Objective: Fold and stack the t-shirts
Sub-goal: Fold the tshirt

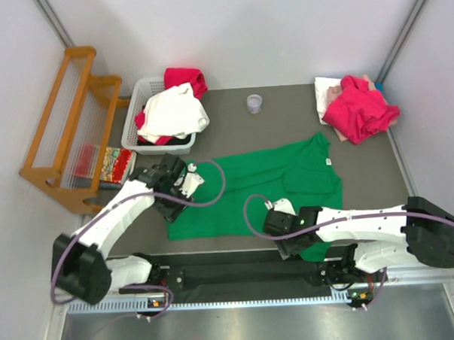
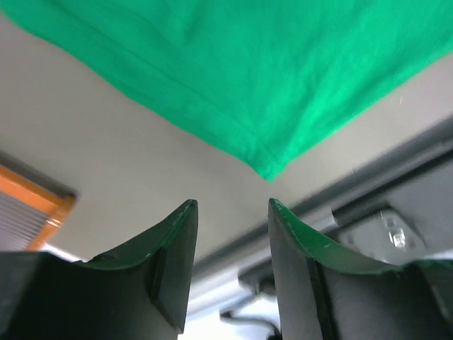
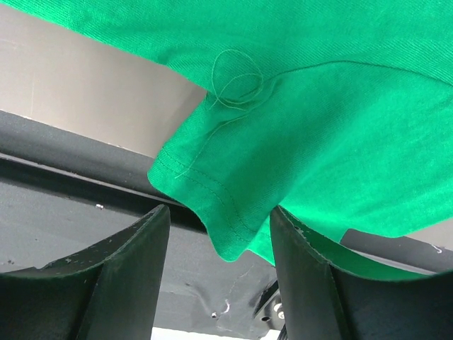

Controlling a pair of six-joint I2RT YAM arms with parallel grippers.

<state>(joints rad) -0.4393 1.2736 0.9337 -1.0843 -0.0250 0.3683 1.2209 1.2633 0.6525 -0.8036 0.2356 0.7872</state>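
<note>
Where tee [image 1: 273, 179] overhangs (frontward), right gripper [image 3: 219, 212] gapes.

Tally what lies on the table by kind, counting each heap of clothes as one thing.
Spread green t-shirt: 1
Clothes heaps: 2 (heap in the basket, heap at the far right)
White basket: 1
Small cup: 1
Wooden rack: 1
Stack of books: 1
Total: 7

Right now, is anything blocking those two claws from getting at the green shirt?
Nothing visible. The left gripper is open, with only bare table between it and the green t-shirt's corner. The right gripper is open too, and a hemmed edge of the shirt lies between its fingers.
</note>
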